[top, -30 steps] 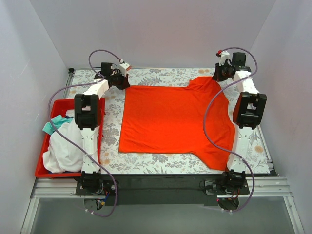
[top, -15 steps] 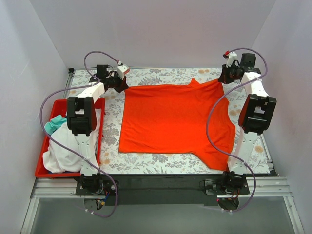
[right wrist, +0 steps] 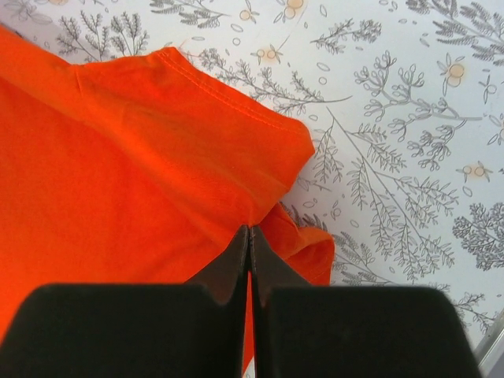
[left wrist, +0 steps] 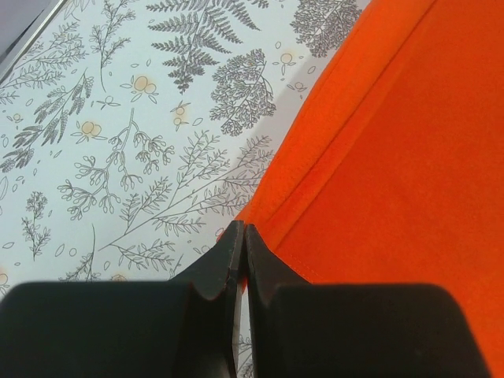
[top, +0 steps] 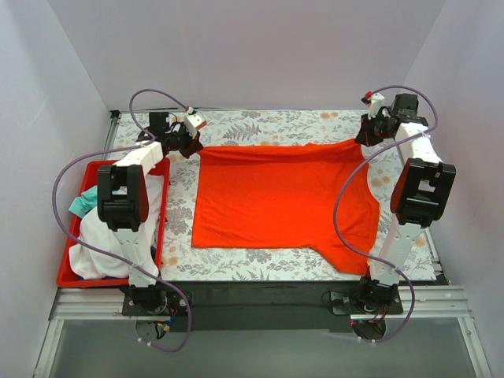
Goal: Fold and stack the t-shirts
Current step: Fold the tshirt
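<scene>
An orange-red t-shirt (top: 276, 197) lies spread over the middle of the floral table, its far edge pulled taut between my two grippers. My left gripper (top: 189, 142) is shut on the shirt's far left corner; in the left wrist view the jaws (left wrist: 240, 236) pinch the hem of the orange cloth (left wrist: 394, 142). At the far right corner, my right gripper (top: 365, 138) is shut on the bunched orange cloth (right wrist: 142, 173), the jaws (right wrist: 249, 233) meeting at a fold. A white t-shirt (top: 102, 240) and a teal one (top: 85, 201) lie crumpled in the bin.
A red plastic bin (top: 87, 281) stands at the table's left edge beside the left arm. Floral tablecloth (top: 260, 126) shows along the far side and near the front edge. Purple cables loop from both arms. Walls close in on three sides.
Both grippers have moved outward and apart, each keeping its corner. The shirt's far edge, humped at the right a second ago, now runs nearly straight.
</scene>
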`<state>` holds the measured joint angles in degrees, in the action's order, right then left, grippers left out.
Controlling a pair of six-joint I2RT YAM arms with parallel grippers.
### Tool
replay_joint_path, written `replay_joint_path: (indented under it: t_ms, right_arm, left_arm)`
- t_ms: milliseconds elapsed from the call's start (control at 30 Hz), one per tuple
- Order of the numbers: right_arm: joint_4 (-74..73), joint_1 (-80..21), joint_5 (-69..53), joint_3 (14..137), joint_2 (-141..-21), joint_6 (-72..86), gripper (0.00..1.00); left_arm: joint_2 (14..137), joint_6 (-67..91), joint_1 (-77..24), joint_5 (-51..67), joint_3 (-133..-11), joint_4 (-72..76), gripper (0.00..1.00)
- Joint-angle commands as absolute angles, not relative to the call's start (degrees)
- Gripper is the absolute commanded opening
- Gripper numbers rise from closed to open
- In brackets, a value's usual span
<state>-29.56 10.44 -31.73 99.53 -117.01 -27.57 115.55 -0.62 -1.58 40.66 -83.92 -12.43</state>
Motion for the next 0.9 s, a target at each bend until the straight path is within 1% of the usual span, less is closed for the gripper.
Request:
replay_joint_path:
  t_ms: [0, 433, 633, 867]
  right_arm:
    - [-30.6, 11.2, -32.6, 97.4, -112.8, -30.3, 0.01]
    - [-31.2, 11.6, -29.2, 89.8, -113.0, -35.2, 0.01]
    - [-31.6, 11.8, -28.3, 90.3, -114.8, -35.1, 0.01]
    - [-34.4, 11.9, -28.1, 94.0, -114.9, -35.6, 0.01]
  left_arm:
    - [110.4, -4.0, -1.1, 41.4, -82.3, -13.0, 0.0]
    - [107.3, -7.8, -1.1, 41.6, -73.8, -15.4, 0.0]
    - [106.5, -12.5, -2.2, 38.9, -71.1, -17.7, 0.0]
    - [104.8, -12.5, -2.9, 38.1, -71.8, -19.4, 0.0]
